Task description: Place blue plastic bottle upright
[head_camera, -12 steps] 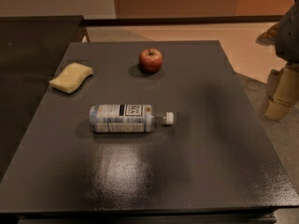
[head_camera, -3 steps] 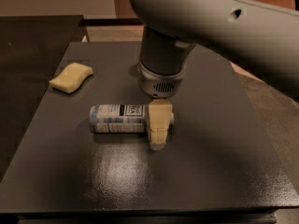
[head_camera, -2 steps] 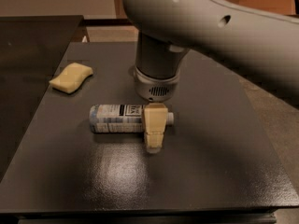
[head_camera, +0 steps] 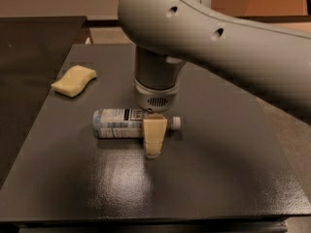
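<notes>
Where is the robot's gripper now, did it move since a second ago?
Yes. The gripper slid a little left along the lying blue plastic bottle, away from its white cap. The bottle stayed put on the table.

You had the bottle (head_camera: 116,124) lying on its side near the middle of the table (head_camera: 218,178), with its cap to the right. Your gripper (head_camera: 154,137) was down at the cap end of the bottle, and the arm (head_camera: 204,33) reached in above it from the right. The sponge (head_camera: 74,80) lay on the table behind and to the left of the bottle, well apart from it, near the left edge.
</notes>
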